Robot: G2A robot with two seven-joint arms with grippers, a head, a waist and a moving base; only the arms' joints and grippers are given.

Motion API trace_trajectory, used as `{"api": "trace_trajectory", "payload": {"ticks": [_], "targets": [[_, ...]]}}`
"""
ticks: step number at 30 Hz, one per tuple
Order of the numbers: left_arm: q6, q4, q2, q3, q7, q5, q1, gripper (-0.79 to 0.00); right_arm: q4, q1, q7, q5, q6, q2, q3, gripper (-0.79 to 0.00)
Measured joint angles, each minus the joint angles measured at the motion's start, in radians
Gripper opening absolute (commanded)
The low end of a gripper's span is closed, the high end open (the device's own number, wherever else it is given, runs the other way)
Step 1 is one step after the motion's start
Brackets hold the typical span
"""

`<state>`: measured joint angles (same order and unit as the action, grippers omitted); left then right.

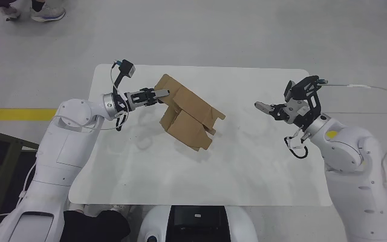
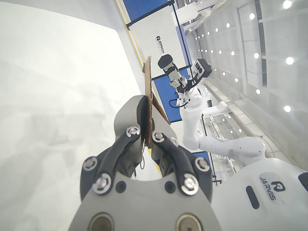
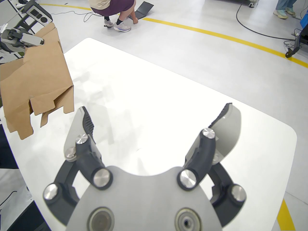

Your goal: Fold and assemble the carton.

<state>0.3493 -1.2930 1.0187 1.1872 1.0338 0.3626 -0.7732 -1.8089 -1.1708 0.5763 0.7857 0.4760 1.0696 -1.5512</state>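
- Cardboard carton (image 1: 187, 118), half-opened, hangs over the table (image 1: 254, 169) from my left tool (image 1: 160, 94), which is clenched on the edge of one panel.
- My right tool (image 1: 261, 107) hovers well apart, jaws spread and empty.
- Risk: that thin, one-sided pinch may let the carton swing, slip or tear.
- I cannot tell whether its lower edges touch the table.

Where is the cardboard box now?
In the top view the carton is over the white table, left of centre, one flap pinched by the left gripper; the open right gripper is apart.
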Motion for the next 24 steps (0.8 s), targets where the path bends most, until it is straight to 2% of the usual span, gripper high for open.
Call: {"api": "trace_trajectory", "payload": {"ticks": [7,10,13,24], "targets": [[0.0,0.0,0.0,0.0,0.0,0.0,0.0,-0.785,-0.001,-0.001,-0.006,-0.003,-0.003,0.0,0.001,0.0],[-0.008,-0.021,0.0,-0.004,-0.024,-0.021,-0.013,-0.785,0.013,0.019,-0.015,-0.061,0.022,0.001,0.013,0.0],[-0.009,-0.022,0.002,-0.008,-0.007,-0.002,-0.017,-0.785,0.065,0.06,0.043,-0.187,0.048,0.0,0.025,0.0],[-0.001,0.049,0.026,-0.098,0.119,0.033,0.064,-0.785,0.324,0.211,0.444,-0.827,0.175,-0.006,0.149,0.0]]}}
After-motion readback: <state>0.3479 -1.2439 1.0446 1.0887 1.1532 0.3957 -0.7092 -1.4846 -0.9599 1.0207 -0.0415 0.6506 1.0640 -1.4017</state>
